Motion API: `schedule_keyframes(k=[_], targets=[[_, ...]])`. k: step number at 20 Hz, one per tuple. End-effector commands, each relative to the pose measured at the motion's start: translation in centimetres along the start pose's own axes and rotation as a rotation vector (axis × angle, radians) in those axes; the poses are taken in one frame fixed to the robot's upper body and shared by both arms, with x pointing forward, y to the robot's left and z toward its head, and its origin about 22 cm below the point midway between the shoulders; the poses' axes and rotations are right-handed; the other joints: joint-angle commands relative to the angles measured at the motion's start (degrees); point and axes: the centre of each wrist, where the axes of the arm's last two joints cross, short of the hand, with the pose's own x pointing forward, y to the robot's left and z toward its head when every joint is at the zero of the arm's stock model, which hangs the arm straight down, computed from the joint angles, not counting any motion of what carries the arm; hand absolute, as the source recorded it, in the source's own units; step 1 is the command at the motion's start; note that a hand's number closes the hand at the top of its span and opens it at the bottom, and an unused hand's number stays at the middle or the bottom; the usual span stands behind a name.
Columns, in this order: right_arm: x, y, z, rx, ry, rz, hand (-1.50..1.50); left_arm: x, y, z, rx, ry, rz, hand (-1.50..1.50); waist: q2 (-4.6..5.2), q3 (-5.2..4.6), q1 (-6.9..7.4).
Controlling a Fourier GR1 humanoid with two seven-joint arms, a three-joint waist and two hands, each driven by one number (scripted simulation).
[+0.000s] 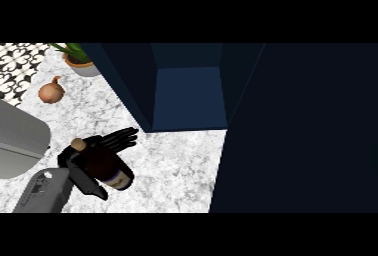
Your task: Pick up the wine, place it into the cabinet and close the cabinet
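No text, number or brand can be read anywhere. The wine bottle [103, 162], near the left, carries a pale label [116, 181], but its marks are too small to make out.

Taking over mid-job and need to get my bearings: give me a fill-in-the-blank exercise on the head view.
1. The ____ robot hand is not yet closed round the wine bottle.
2. The cabinet is ____, and the bottle is not yet inside it.
3. Of the onion and the potted plant, the one nearer the robot hand is the ____.
Missing words: left; open; onion.
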Motion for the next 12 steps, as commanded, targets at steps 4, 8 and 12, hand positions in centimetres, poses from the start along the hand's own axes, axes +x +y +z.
schedule_keyframes(k=[4, 8, 12], targets=[[2.3, -0.8, 1.8, -0.018, -0.088, 0.008, -1.50, -1.6, -0.4, -0.7, -0.123, -0.151, 0.080, -1.50, 0.10, 0.02, 0.09], [2.1, -0.5, 2.3, -0.017, -0.062, 0.007, -1.50, -2.1, -0.7, -0.5, -0.119, -0.178, 0.104, 1.50, -0.18, 0.05, 0.17], [2.4, -0.9, 2.8, -0.008, -0.061, 0.017, -1.50, -3.2, -1.3, 0.1, -0.110, -0.183, 0.109, 1.50, -0.18, 0.07, 0.09]])
